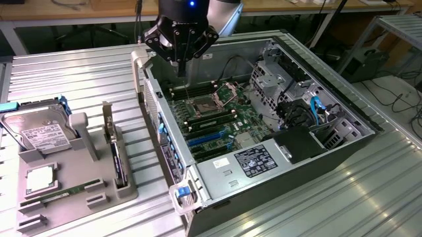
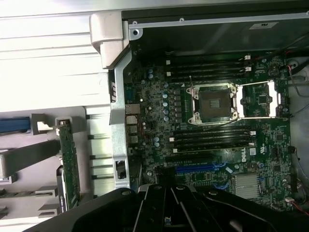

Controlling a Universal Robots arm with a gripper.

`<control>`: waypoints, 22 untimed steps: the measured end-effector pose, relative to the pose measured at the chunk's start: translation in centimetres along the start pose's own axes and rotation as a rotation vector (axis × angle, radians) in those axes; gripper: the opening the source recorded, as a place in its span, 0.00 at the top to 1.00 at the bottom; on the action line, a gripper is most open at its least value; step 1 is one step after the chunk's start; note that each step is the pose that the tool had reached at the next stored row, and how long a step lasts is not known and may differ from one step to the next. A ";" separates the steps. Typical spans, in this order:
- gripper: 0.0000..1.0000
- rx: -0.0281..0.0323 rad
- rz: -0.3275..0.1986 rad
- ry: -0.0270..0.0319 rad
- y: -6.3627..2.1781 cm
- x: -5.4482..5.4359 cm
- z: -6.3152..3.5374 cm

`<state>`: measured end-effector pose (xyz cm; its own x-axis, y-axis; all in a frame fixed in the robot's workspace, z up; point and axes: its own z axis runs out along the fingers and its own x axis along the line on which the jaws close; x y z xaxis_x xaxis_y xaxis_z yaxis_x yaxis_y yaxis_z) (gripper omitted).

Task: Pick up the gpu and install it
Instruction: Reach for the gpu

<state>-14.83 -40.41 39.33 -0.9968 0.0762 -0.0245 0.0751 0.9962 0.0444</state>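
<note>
Above the open computer case, the arm is hanging vertically, its tool closed on nothing, while the gpu is standing in a grey holder.

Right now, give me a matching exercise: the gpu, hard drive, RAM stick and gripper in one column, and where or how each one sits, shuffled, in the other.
Column one
1. gpu
2. hard drive
3. RAM stick
4. gripper

Column two
A. standing on its long edge in the slots of the grey holder
B. shut, over the open computer case
C. propped up, white label showing
D. standing on edge in the holder, on the side nearest the case

Pairs: 1-D, 2-C, 3-A, 4-B
</note>
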 end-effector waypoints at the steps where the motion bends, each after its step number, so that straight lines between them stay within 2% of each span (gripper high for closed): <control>1: 0.89 0.0000 0.000 -0.0001 -0.01 0.0 0.00; 22: 0.89 0.0000 0.000 0.0000 -0.42 0.7 -0.03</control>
<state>-15.58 -40.77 39.33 -0.9968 0.0762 -0.0245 0.0751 0.9962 0.0444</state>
